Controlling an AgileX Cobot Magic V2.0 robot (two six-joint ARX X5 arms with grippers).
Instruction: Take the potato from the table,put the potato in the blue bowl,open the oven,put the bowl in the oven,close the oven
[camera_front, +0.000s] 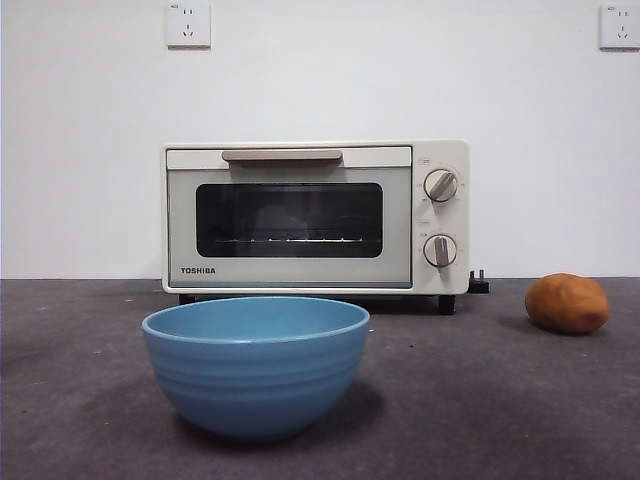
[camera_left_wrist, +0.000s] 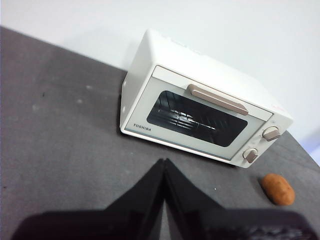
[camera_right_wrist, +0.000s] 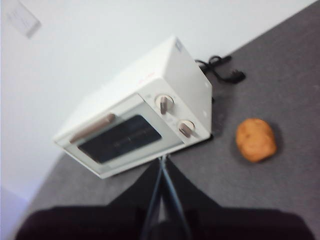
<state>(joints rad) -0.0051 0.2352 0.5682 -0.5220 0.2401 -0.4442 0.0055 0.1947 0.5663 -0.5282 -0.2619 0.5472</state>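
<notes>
Potato (camera_front: 567, 303) sits untouched on the counter (camera_front: 80, 400), right of the closed Toshiba oven (camera_front: 315, 217); blue bowl (camera_front: 256, 365) in front. Both grippers, left (camera_left_wrist: 163, 162) and right (camera_right_wrist: 163, 159), are closed and empty. Risk: the smooth oval potato rolls or squirts from an off-centre pinch.

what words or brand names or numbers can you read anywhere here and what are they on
"TOSHIBA": dark letters at the lower left of the door frame of the cream-white toaster oven, also legible in the left wrist view.
Tiny markings around the oven's two round knobs: too small to read.
Faint reddish mark on the oven's top in the right wrist view: blurred, unreadable.
White wall sockets: no legible text.
</notes>
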